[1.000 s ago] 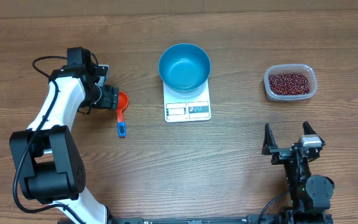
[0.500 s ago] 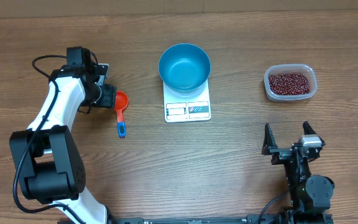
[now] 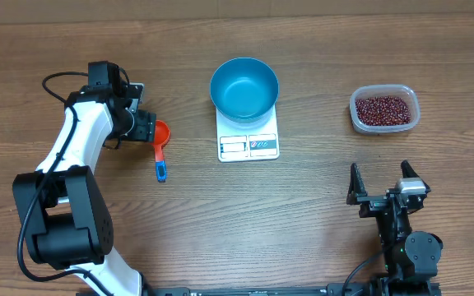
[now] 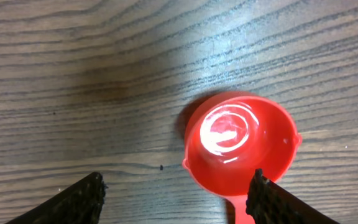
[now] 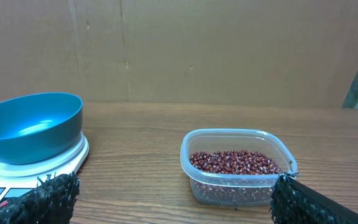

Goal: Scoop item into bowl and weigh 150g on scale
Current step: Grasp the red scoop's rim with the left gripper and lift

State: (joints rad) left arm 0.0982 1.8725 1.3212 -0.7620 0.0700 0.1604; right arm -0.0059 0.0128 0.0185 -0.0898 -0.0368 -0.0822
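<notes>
Tabletop (image 3: 303, 205) unchanged; left pincer (image 4: 176, 186) still hovers open above red scoop (image 4: 241, 143).

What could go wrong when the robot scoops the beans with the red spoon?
The open left gripper is over the cup of the red scoop, not its handle; closing there might shove or flip it.
The beans sit in the tub on the far side of the bowl, so a full scoop could spill on the way.
The bowl overhangs the scale; a bump might shift it.
</notes>
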